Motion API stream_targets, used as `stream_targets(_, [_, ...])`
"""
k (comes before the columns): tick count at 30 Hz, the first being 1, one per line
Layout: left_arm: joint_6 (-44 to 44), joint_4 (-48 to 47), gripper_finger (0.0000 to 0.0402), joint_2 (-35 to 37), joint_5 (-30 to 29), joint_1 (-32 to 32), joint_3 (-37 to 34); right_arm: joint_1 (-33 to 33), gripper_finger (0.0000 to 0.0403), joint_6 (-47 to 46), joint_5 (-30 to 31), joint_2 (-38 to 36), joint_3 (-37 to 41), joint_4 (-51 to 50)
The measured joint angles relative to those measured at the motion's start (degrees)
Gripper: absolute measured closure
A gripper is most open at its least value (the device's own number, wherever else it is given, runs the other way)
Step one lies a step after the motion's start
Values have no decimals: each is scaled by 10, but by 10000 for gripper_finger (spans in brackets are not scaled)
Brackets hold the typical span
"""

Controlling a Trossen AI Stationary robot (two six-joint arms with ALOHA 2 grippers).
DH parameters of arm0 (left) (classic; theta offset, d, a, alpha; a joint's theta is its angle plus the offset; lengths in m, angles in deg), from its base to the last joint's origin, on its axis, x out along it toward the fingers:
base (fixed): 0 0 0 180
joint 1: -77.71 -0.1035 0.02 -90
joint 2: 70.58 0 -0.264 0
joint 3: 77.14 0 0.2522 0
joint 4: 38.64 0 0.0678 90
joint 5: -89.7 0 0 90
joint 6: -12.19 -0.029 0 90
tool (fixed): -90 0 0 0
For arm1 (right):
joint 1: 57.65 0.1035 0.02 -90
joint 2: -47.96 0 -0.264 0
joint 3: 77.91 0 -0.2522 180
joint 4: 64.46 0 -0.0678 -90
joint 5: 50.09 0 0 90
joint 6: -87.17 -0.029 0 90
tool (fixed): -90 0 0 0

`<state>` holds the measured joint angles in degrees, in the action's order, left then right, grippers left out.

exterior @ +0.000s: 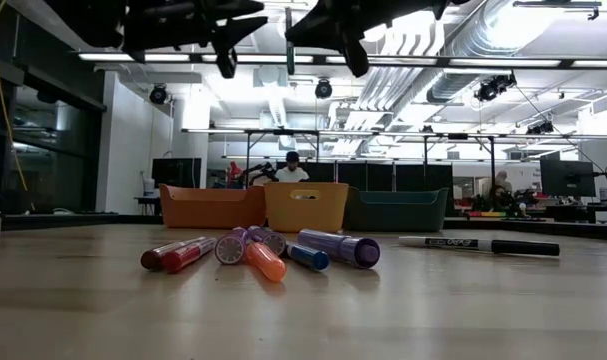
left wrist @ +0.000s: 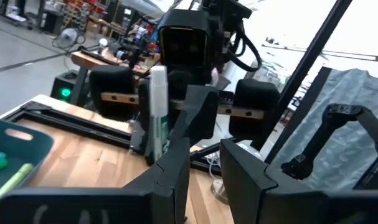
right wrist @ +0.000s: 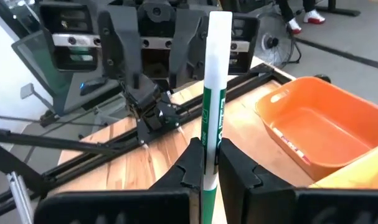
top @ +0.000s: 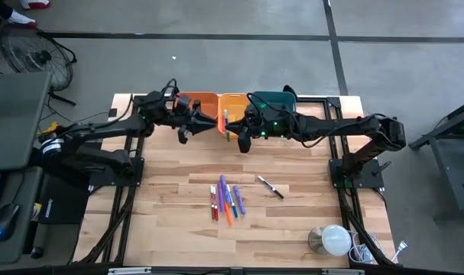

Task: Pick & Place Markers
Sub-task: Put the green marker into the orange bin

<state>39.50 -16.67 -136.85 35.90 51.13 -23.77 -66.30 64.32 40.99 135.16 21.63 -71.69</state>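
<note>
My right gripper (right wrist: 208,163) is shut on a green-and-white marker (right wrist: 212,93), held upright high over the near rim of the yellow bin (top: 233,103). My left gripper (left wrist: 204,163) faces it from the left, in front of the orange bin (top: 199,101). It is open, and nothing is between its fingers. Several markers (top: 225,200) lie side by side on the table's middle. A black-and-white one (top: 270,186) lies to their right. The teal bin (left wrist: 14,146) holds green markers. My right gripper pinches the marker's green barrel (right wrist: 207,146) between its two fingers, below the white part. The fingers come in about level from the table's right and lie across the marker. The marker stands upright, white end up, lifted well clear of the table (exterior: 290,55).
The three bins stand in a row at the table's far edge. A white round object (top: 335,239) and some cables lie at the near right corner. A person (exterior: 291,172) sits in the room beyond the bins. Bare wood lies left of the marker cluster.
</note>
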Motion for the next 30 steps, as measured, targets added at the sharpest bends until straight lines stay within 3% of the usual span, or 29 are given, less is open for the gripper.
stream_targets(8, [1, 7, 314, -30, -54, 16, 0, 1, 386, 8, -10, 0, 0, -7])
stream_targets(14, [-13, 15, 310, -45, -50, 16, 0, 2, 386, 13, -15, 0, 0, -15])
stream_targets(24, [-13, 20, 216, -44, -73, 17, 0, 2, 386, 19, -22, 0, 0, -17])
stream_targets(30, [-19, 18, 195, -70, -103, 42, 26, 0, 386, 19, -31, 5, 0, -16])
